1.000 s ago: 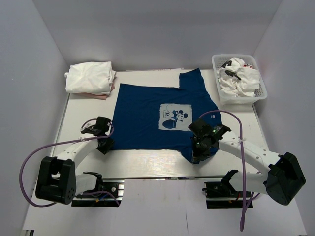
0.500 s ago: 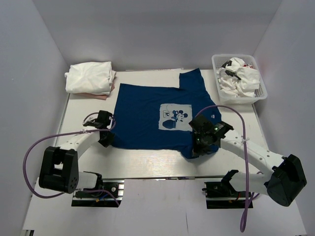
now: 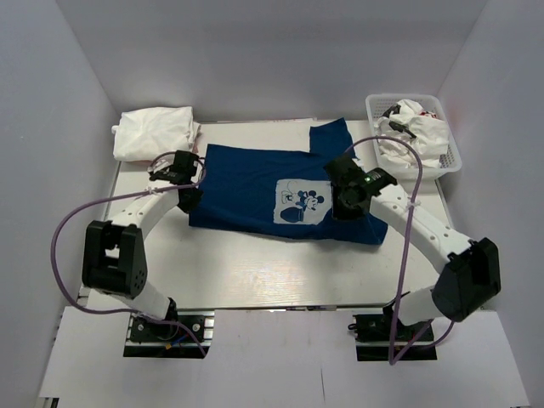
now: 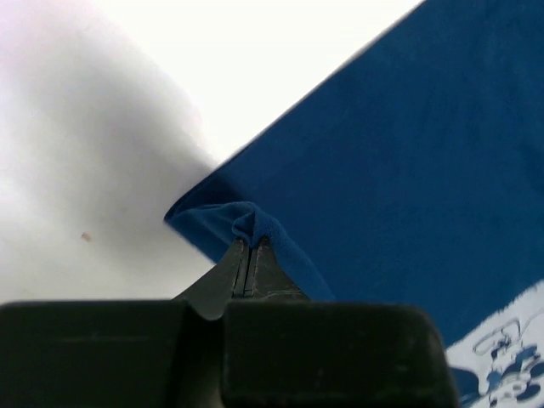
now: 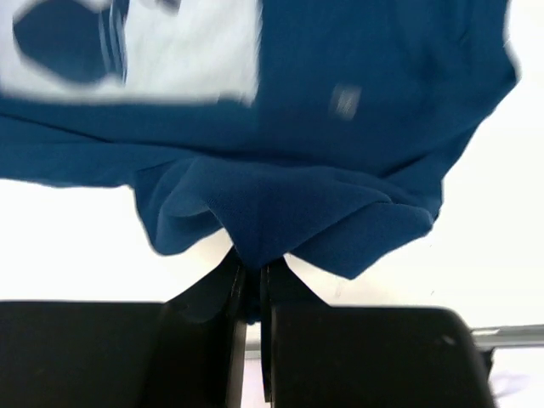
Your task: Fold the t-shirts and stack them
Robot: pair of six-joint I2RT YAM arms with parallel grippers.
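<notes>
The navy blue t-shirt (image 3: 255,183) with its pale square cartoon print (image 3: 301,204) lies on the white table, its near hem lifted and carried toward the back. My left gripper (image 3: 189,194) is shut on the shirt's left hem corner (image 4: 242,223). My right gripper (image 3: 347,206) is shut on a bunch of the hem (image 5: 272,212) at the right side. A folded white t-shirt (image 3: 155,133) sits at the back left. Crumpled white tees, one with a red graphic (image 3: 414,132), fill the basket.
The white plastic mesh basket (image 3: 384,166) stands at the back right corner. Grey walls close in on both sides and the back. Purple cables loop from both arms. Bare table (image 3: 280,272) lies in front of the shirt.
Both grippers have carried the shirt's near hem away from the front edge toward the back, folding the lower part up. The shirt's near edge now lies farther back.
</notes>
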